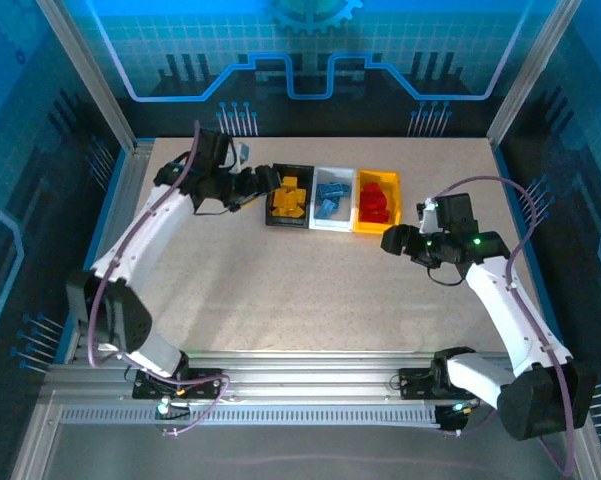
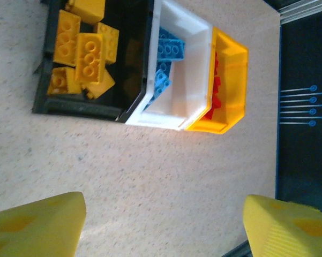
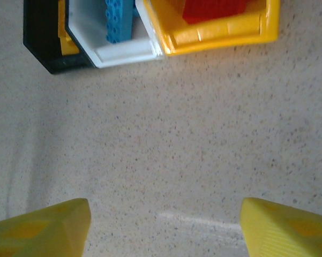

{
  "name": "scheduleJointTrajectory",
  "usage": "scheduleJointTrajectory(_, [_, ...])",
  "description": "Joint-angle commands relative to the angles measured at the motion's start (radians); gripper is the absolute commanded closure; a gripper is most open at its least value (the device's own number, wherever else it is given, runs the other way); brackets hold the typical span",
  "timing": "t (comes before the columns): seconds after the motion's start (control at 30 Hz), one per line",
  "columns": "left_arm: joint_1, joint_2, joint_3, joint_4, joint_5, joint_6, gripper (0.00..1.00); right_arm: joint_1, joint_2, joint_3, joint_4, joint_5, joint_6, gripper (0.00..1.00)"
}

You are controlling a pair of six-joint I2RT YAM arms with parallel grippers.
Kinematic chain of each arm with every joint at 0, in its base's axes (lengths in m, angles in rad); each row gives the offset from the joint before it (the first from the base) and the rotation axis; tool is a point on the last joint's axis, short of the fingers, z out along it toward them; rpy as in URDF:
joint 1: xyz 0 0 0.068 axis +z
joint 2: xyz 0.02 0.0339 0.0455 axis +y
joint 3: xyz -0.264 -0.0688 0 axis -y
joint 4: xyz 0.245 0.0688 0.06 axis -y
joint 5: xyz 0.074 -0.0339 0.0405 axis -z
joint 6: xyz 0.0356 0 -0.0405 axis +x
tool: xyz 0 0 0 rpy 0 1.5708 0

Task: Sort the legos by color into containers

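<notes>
Hard, glossy plastic, all of it. The orange-yellow bricks [image 2: 89, 56] lie heaped in the black bin [image 2: 75, 106], the blue bricks [image 2: 170, 48] are in the white bin [image 2: 193, 69], and the red bricks [image 3: 211, 9] are piled in the yellow bin [image 3: 225, 32]. Every brick I can make out sits in a bin that holds its colour alone.

The three bins stand touching in a row across the far middle of the table [image 2: 150, 160], each with its long side running away from the arms. The oblong bricks point every which way. Several orange-yellow ones lie studs up, and the blue ones lean along their bin's wall.

I'd judge them light, stiff and rather slippery. They are best pinched across the short width on the flat side walls, not on the studs.

The left gripper [image 2: 164, 225] hangs just left of the black bin, with its jaws spread and nothing between them. The right gripper [image 3: 165, 225] hovers near the yellow bin's front corner, likewise spread and holding nothing.
</notes>
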Motion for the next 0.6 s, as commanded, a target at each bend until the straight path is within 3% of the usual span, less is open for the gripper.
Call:
scheduleJointTrajectory(0.0, [0.005,-0.144,-0.094,0.056,-0.083,0.026,0.01,-0.018,0.025,0.067,0.028,0.053,-0.047,0.2])
scheduleJointTrajectory(0.27, [0.005,-0.358,-0.243,0.171,-0.209,0.068,0.01,-0.024,0.033,0.145,0.095,0.173,-0.154,0.07])
scheduleJointTrajectory(0.37, [0.005,-0.401,-0.273,0.194,-0.259,0.097,0.01,-0.025,-0.021,0.095,0.218,0.228,-0.239,0.0])
scheduleJointTrajectory(0.47, [0.008,-0.423,-0.306,0.213,-0.286,0.125,0.01,-0.025,-0.083,0.004,0.358,0.253,-0.347,0.0])
scheduleJointTrajectory(0.57, [0.009,-0.442,-0.352,0.237,-0.386,0.115,0.01,-0.024,-0.122,-0.078,0.465,0.277,-0.438,0.0])
